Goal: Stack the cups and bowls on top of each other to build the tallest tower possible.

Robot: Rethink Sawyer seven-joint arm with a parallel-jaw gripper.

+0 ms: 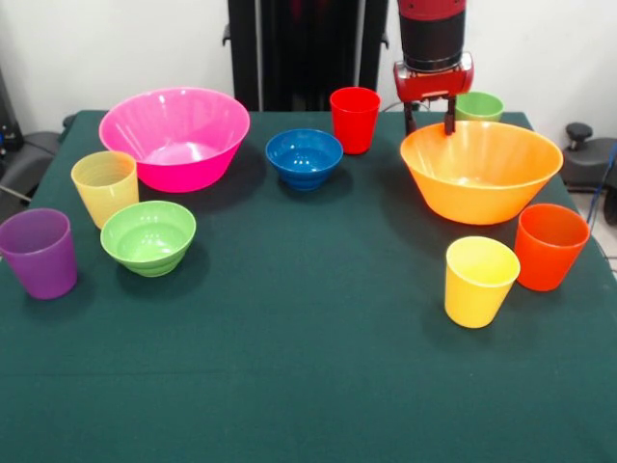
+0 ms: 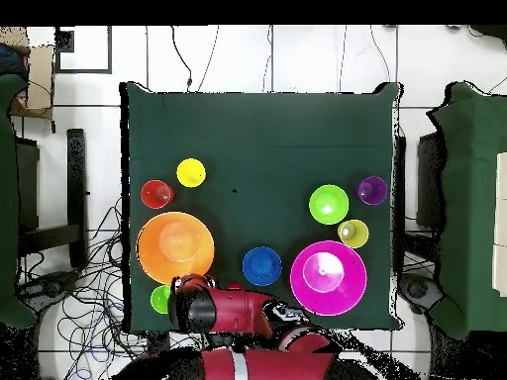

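The fingers of the gripper (image 1: 430, 122) are seen spread apart and empty, set astride the far rim of the orange bowl (image 1: 481, 172), with the green cup (image 1: 479, 105) close behind them. This placement is judged to be an approach toward the bowl.

Nothing is stacked yet: every cup and bowl stands alone, mouth up, on the green counter (image 1: 308, 367). In the front view, the red cup (image 1: 354, 119) and blue bowl (image 1: 304, 158) are set mid-far, the pink bowl (image 1: 174, 137) far left, the pale yellow cup (image 1: 104, 186), light green bowl (image 1: 148, 236) and purple cup (image 1: 39, 253) nearer left, and the bright yellow cup (image 1: 480, 280) and orange-red cup (image 1: 550, 245) near right.

Finger spacing is shown only from the front. From overhead the fingers are hidden under the arm (image 2: 238, 309), but the gaps between pieces are laid out plainly.
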